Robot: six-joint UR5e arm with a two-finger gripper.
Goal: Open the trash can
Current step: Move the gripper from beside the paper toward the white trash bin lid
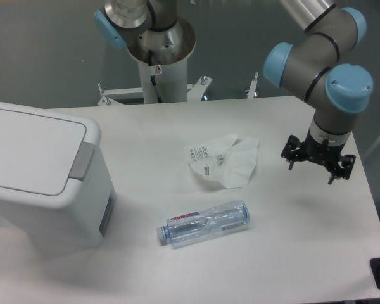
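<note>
The trash can [44, 183] is a large white boxy bin at the left edge of the table. Its flat white lid [31, 149] lies shut. A grey push tab [82, 159] sits on the rim at the lid's right side. My gripper [318, 159] hangs over the right part of the table, far to the right of the bin and touching nothing. Its black mount and fingers show from above. The fingers are open.
A clear plastic bottle [204, 225] lies on its side near the table's front middle. A crumpled white wrapper [227, 161] lies in the middle of the table [291, 240]. The arm's base column [159, 69] stands at the far edge.
</note>
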